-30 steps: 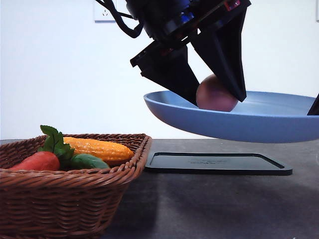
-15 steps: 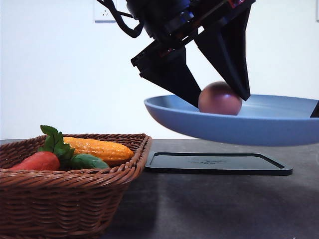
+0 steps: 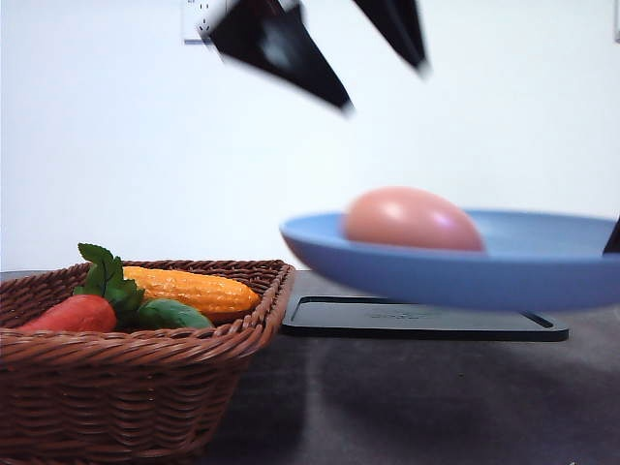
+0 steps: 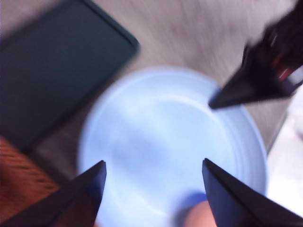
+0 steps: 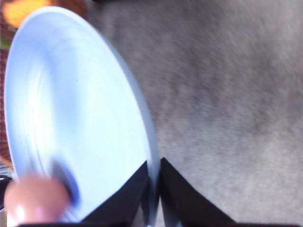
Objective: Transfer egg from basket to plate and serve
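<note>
While my right fingers [image 5: 154,189] pinch the rim of the plate [image 3: 455,276], it hangs level above the bench [image 3: 417,397], clear of the black tray [image 3: 421,318] below. Left fingers [image 3: 334,48] spread wide, high above the plate, gripping nothing, with open air beneath them. Egg [image 3: 414,219] lies on its side in the plate near the rim that faces the basket [image 3: 126,387]; pinkish-brown, smooth, matte. Basket rim sits lower than the plate's edge, apart from it; carrot [image 3: 76,312] and corn [image 3: 194,289] inside.
</note>
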